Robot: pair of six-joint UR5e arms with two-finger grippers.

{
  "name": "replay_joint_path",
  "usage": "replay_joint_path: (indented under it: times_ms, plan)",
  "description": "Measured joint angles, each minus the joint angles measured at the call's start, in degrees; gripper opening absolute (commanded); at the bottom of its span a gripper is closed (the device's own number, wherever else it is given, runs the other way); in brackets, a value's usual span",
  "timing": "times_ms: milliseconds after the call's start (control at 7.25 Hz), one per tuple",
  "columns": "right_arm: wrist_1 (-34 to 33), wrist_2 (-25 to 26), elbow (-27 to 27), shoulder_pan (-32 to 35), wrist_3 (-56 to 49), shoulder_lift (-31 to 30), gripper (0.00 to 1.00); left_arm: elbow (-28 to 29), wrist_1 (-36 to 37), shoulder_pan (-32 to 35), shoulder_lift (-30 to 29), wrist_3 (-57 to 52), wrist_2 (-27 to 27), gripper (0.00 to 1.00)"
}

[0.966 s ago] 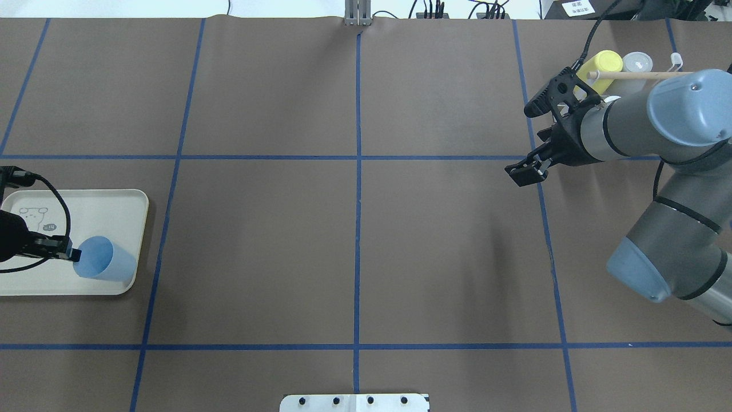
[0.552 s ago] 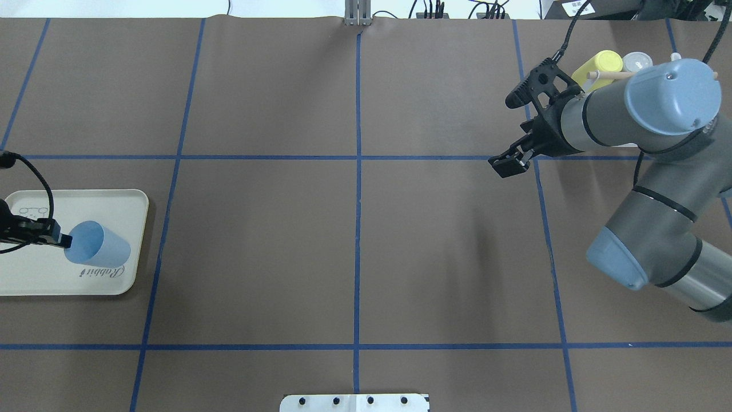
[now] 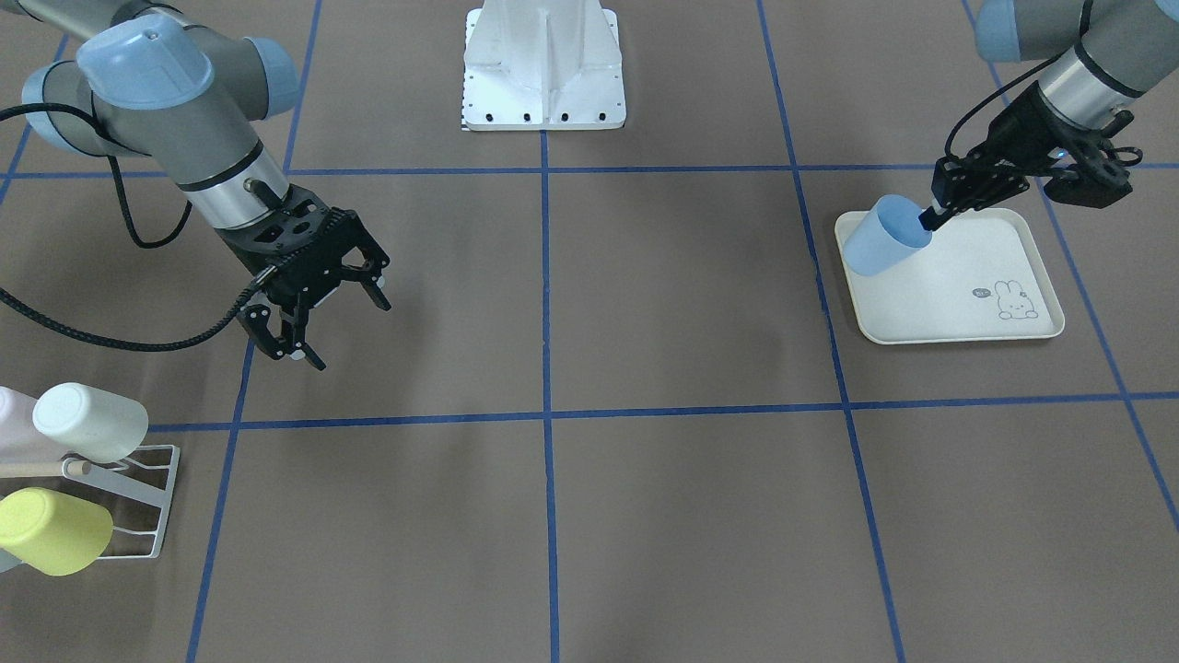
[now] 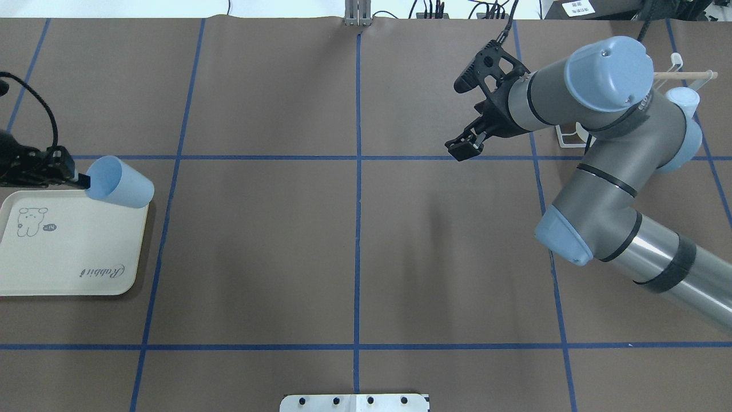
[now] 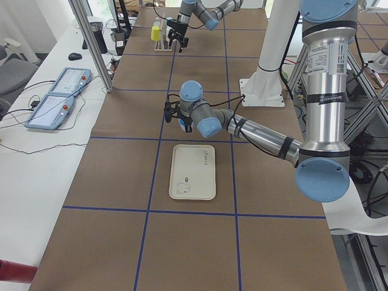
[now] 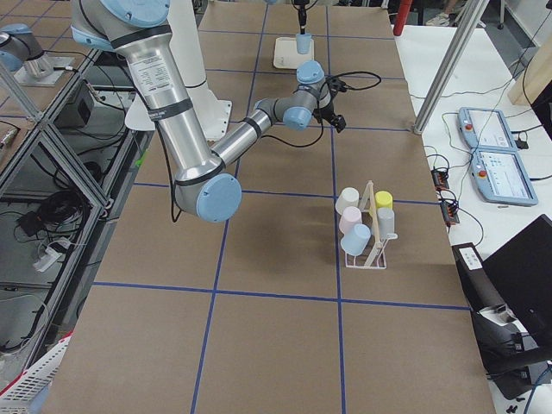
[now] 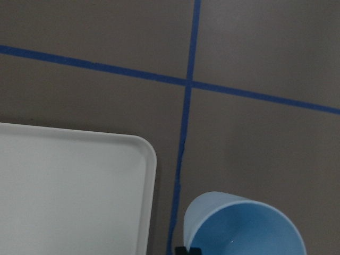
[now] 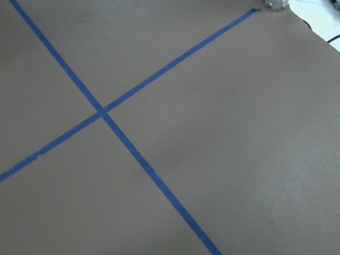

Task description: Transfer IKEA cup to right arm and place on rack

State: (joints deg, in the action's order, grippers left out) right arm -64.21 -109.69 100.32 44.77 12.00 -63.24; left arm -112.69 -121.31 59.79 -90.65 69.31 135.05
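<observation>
The light blue IKEA cup (image 4: 123, 184) hangs tilted on its side above the far corner of the cream tray (image 4: 68, 263). My left gripper (image 4: 82, 181) is shut on its rim, with the cup's mouth facing the gripper. The cup (image 3: 882, 247) overlaps the tray's corner in the front view, and its open mouth (image 7: 245, 227) fills the bottom of the left wrist view. My right gripper (image 3: 343, 331) is open and holds nothing, over bare table right of centre (image 4: 464, 147). The white wire rack (image 3: 138, 502) with its wooden dowel (image 4: 683, 74) stands at the far right.
The rack holds a white cup (image 3: 90, 422), a yellow cup (image 3: 51, 531) and a pink one at the frame's edge. The rabbit-printed tray (image 3: 963, 285) has nothing on it. The robot's white base (image 3: 543, 64) stands at the near middle. Blue tape lines grid the brown table.
My left gripper has lifted the cup off the tray and carried it toward the tray's far corner. My right arm has swung left, away from the rack, toward the table's middle.
</observation>
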Motion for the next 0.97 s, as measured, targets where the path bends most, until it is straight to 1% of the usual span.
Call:
replay_joint_path:
  times_ms: [276, 414, 552, 690, 828, 966]
  plan:
    - [5.34, 0.11, -2.18, -1.11, -1.62, 3.71, 0.99, 0.42, -0.11, 0.36, -9.14, 14.33, 1.71, 0.0]
    - [6.68, 0.79, -2.97, -2.6, -1.79, 5.55, 0.93, 0.7, -0.22, 0.33, -13.63, 21.18, 2.12, 0.0]
    - [8.61, 1.93, -4.23, -3.81, -1.96, 7.0, 0.92, 1.37, -0.62, 0.17, -17.57, 27.04, 2.41, 0.0]
    - [13.64, 3.05, -6.13, -4.88, -2.16, 8.18, 0.93, 2.87, -2.52, -0.31, -21.01, 32.72, 2.53, 0.0]
    - [20.72, 5.13, -8.27, -6.3, -2.21, 9.09, 0.94, 5.38, -7.0, -1.35, -23.37, 38.09, 2.55, 0.0]
    - [26.96, 8.66, -9.65, -8.23, -2.23, 9.52, 0.95, 8.13, -12.61, -2.62, -24.83, 42.7, 2.52, 0.0]
